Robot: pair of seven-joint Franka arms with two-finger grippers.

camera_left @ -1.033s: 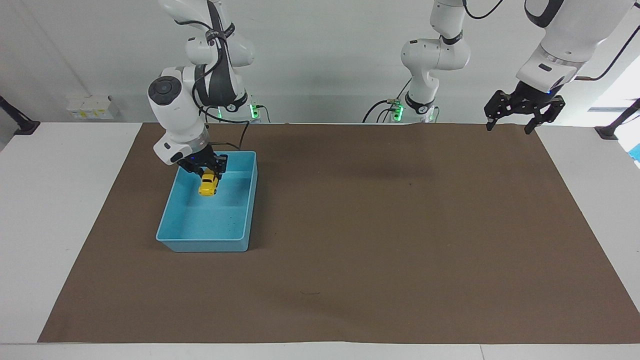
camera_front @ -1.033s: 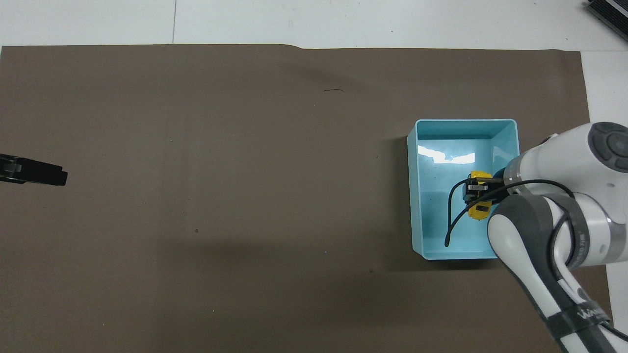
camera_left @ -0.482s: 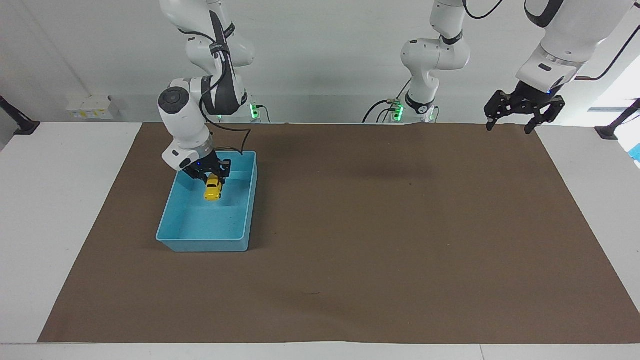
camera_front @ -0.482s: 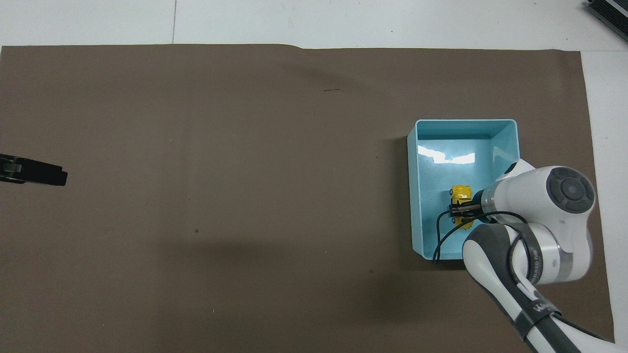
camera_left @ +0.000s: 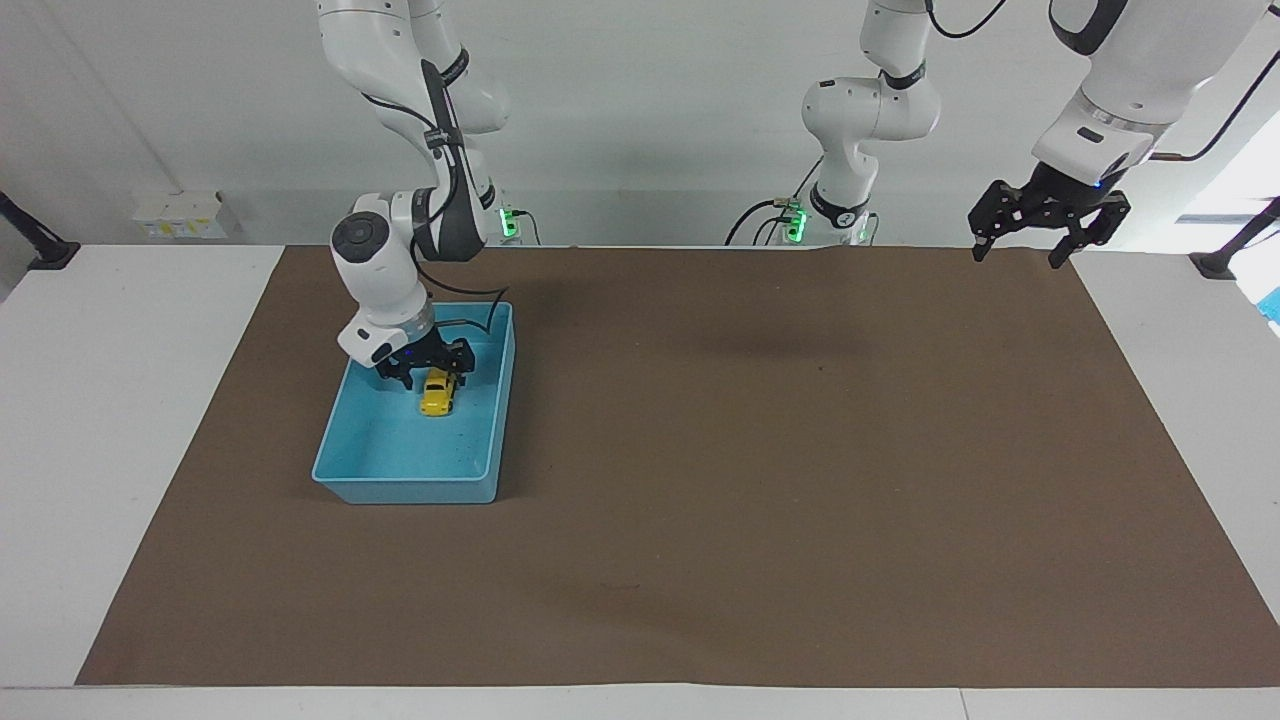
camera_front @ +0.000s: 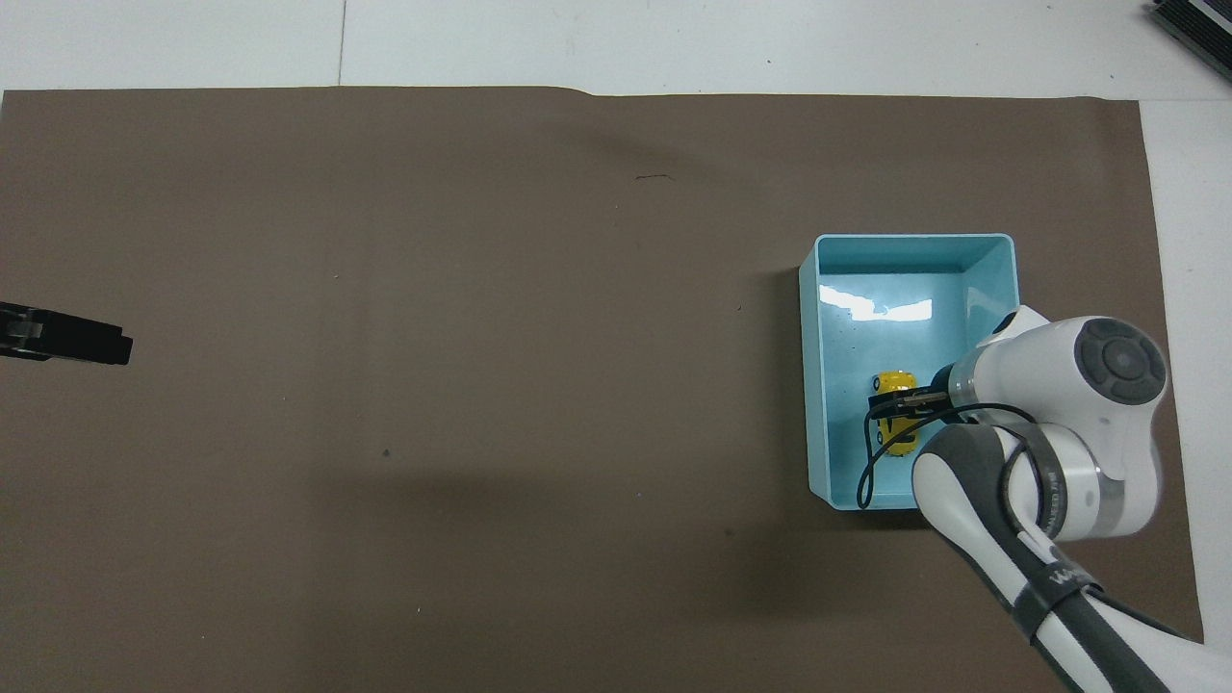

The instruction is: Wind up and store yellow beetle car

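So the car (camera_left: 438, 392) is sitting on the floor of the blue bin (camera_left: 340, 474), in the half nearer the robots, toward the right arm's end of the table (camera_left: 120, 400). The right gripper (camera_left: 432, 374) is down in the bin right over it, jaws spread wide on either side of the car. The left gripper (camera_left: 1034, 238) waits over the mat's (camera_left: 760, 480) edge at its own end, jaws wide too.

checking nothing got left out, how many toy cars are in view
1: the yellow beetle car lies in the blue bin, under the right gripper. Nothing else could hide another.
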